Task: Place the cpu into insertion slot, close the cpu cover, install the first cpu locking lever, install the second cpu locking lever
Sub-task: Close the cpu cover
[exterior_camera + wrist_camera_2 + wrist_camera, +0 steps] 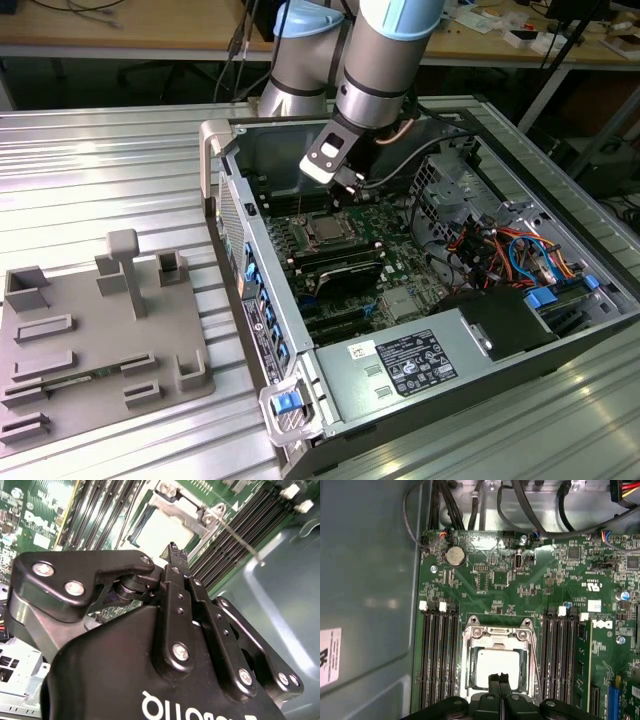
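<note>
jaws: pinched together | cpu (497, 666): framed by cpu cover (496, 633), just below jaws

Your arm (385, 75) reads as fat silver-grey tube sections with pale blue caps at the joints. At its wrist end there is a white box-shaped block (326, 155) with a small dark patch, and a thin grey cable (395, 175) loops out beside it. Your gripper (177, 550) is matte black all over: a broad smooth body carrying white lettering (200, 707), flat bar linkages with rounded ends, bright round silver screws (180, 652) at the pivots, and two narrow fingers (172, 587) dotted with small holes.
</note>
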You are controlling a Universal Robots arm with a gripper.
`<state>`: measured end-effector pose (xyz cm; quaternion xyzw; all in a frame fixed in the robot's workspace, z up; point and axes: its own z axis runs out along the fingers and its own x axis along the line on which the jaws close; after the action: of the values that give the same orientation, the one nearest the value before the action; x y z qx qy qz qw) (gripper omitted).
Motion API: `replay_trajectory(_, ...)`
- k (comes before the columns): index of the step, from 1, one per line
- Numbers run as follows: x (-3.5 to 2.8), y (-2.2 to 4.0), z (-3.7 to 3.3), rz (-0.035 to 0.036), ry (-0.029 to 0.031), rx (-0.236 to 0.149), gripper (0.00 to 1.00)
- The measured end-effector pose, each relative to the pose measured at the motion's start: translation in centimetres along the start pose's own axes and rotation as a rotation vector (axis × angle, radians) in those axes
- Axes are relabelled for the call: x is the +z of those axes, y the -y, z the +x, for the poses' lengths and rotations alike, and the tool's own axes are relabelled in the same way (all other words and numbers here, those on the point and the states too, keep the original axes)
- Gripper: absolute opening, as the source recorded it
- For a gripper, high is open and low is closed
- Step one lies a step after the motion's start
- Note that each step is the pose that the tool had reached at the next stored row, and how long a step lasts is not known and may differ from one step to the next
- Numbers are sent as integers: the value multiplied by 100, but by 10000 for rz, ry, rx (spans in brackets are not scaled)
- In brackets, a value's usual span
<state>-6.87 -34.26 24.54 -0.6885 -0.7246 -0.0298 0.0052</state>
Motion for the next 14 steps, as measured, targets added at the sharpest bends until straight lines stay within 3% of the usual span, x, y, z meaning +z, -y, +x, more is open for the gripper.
replay_trajectory(7,5,100,5,37,-2,2,11)
replay_trajectory(14,4,106,5,38,-2,2,11)
